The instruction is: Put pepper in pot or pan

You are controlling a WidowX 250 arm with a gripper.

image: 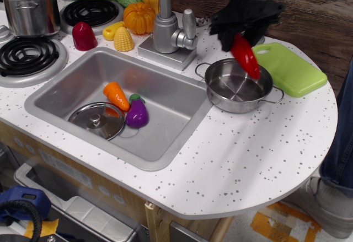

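Observation:
The long glossy red pepper (245,55) hangs point-down from my black gripper (238,32), which is shut on its upper end. Its tip sits over the far right part of the wide, shallow steel pot (238,85), just above the rim. The pot stands on the speckled white counter right of the sink, with thin wire loop handles at its left and right. The inside of the pot holds nothing.
A green cutting board (289,68) lies right of the pot. The faucet (167,24) stands to its left. The sink (77,87) holds a lid (97,119), carrot (116,95) and eggplant (137,112). A taller pot (31,11) sits on the stove; toy vegetables line the back.

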